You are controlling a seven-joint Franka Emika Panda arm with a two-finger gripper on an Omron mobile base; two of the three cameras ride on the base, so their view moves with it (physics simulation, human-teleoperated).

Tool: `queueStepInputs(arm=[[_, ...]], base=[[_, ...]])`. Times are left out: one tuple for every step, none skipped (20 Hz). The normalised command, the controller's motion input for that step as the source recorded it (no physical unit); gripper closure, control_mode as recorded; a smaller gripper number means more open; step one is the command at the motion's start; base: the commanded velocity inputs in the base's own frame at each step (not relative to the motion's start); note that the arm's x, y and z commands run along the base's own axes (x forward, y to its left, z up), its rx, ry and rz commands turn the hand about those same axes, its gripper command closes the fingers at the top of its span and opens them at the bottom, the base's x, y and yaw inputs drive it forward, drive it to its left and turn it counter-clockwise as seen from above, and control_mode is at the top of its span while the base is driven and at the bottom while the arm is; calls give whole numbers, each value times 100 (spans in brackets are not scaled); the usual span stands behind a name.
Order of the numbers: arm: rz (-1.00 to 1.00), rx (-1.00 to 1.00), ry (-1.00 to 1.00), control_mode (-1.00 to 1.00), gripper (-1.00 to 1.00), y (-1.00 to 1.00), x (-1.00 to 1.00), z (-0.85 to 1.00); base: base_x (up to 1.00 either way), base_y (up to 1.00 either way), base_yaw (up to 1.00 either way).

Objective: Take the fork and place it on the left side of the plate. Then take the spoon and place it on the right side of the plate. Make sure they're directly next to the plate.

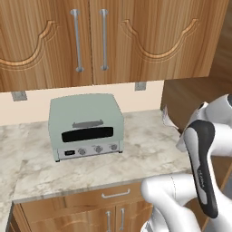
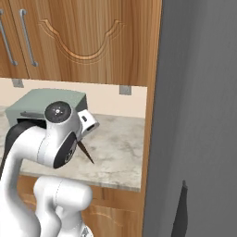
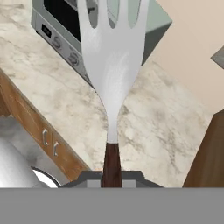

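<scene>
My tool [image 3: 112,179] is clenched on the fork [image 3: 113,65], pinching it at the dark wooden handle low down, so the pale metal neck and tines stick straight out ahead of me. In the right base view the same fork [image 2: 85,152] shows as a thin dark sliver hanging under my wrist, pointing down toward the marble surface [image 2: 115,148].

I judge the fork to be light and stiff: it shouldn't bend or sag in the grip, and its weight won't pull on me. The risk is rotation. A narrow handle held between two flat pads can pivot if the tines catch on anything, and the smooth metal would slide on the stone once released. Holding by the handle end looks right, since it leaves the tines free to be laid flat.

Beyond the tines stands the pale green toaster oven [image 3: 65,26], with the surface [image 3: 52,92] spreading beneath and ahead of me. I cannot make out the plate from here, so where to set the fork down is not yet settled.
</scene>
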Motion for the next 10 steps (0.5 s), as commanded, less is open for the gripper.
queueStepInputs(arm=[[0,0,0,100,100,0,0,0],[0,0,0,100,100,0,0,0],[0,0,0,100,100,0,0,0],[0,0,0,100,100,0,0,0],[0,0,0,100,100,0,0,0],[0,0,0,100,100,0,0,0],[0,0,0,100,100,0,0,0],[0,0,0,100,100,0,0,0],[0,0,0,100,100,0,0,0],[0,0,0,100,100,0,0,0]], base=[[-50,0,-2],[-59,2,-8],[-64,4,-12],[-66,6,-13],[-68,10,-15],[-76,9,-19],[-78,11,-23],[-78,24,-25],[-76,29,-25],[-77,31,-26]])
